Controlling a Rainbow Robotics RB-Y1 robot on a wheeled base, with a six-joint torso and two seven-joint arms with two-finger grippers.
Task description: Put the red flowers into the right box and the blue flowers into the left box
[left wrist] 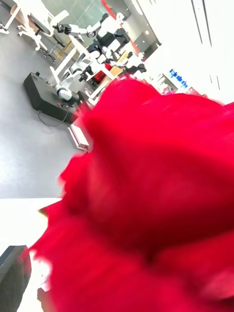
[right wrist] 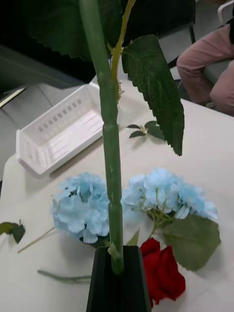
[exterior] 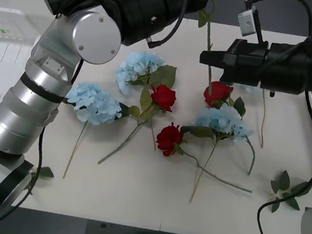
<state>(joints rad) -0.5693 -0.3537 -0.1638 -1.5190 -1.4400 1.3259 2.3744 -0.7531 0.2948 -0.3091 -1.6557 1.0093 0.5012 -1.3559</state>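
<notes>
My right gripper [exterior: 207, 58] is shut on the green stem [right wrist: 111, 161] of a red flower, which rises to large leaves [right wrist: 156, 87] near the end of my left arm [exterior: 98, 32]. A red bloom [left wrist: 146, 204] sits right in front of the left wrist camera. Three more red flowers [exterior: 163, 97] [exterior: 169, 139] [exterior: 217, 93] lie mid-table among three blue flowers [exterior: 142, 65] [exterior: 93, 103] [exterior: 222, 121]. The ribbed white left box [exterior: 1, 50] [right wrist: 58, 131] stands at the table's left. The right box is out of view.
Loose green leaf sprigs lie near the right edge [exterior: 288, 189] and by the front left [exterior: 44, 171]. Thin stems trail from the blooms toward the table's front edge [exterior: 161, 225]. My left arm spans the far left part of the table.
</notes>
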